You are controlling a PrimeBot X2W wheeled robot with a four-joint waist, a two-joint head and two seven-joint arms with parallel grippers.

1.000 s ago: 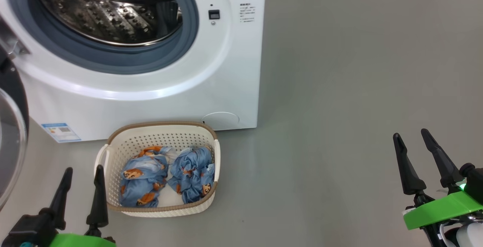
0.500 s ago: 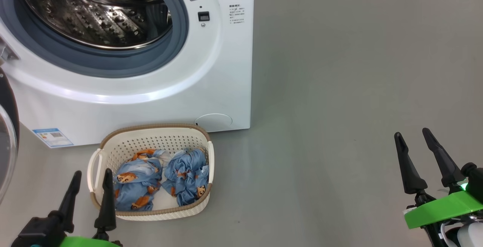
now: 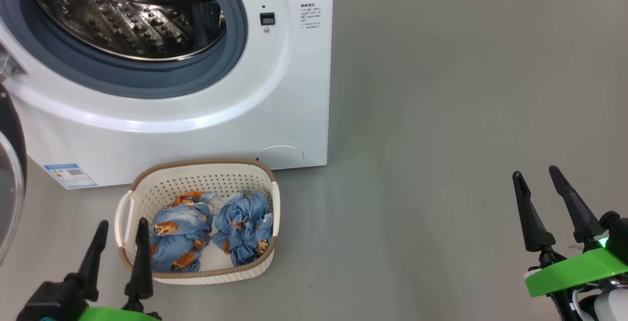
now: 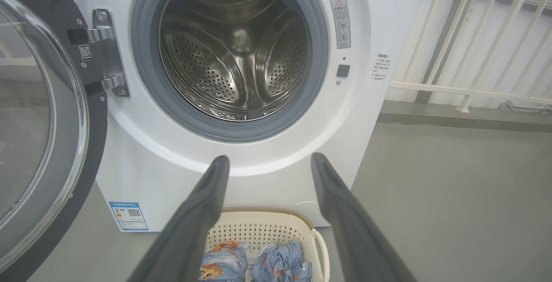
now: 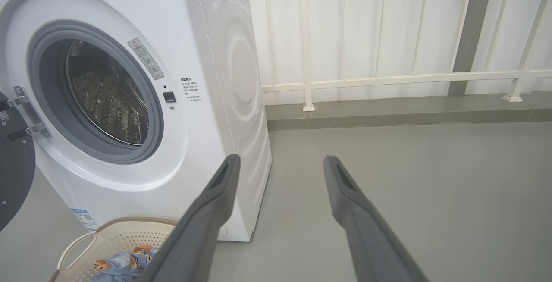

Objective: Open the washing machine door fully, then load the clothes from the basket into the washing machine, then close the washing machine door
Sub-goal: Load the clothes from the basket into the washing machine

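The washing machine point(image 3: 299, 90) stands at the upper left with its steel drum point(image 4: 235, 45) bare. The washing machine door point(image 4: 43, 122) is swung open to the left on its hinge. On the floor in front sits the basket point(image 3: 198, 166) holding the clothes, two blue printed bundles point(image 3: 179, 237) point(image 3: 244, 232) side by side. My left gripper point(image 3: 122, 223) is open and empty at the basket's left end, with one fingertip point(image 3: 142, 223) over the rim. My right gripper point(image 3: 535, 172) is open and empty, far to the right above bare floor.
Grey floor point(image 3: 441, 115) spreads to the right of the machine. A white railing point(image 5: 388, 77) on a low kerb runs behind it. A blue label sticker point(image 3: 68, 175) marks the machine's lower left corner.
The head camera has shifted slightly, sliding the scene left. My left gripper has edged right, towards the basket's left rim. The right gripper holds its place, and both stay open.
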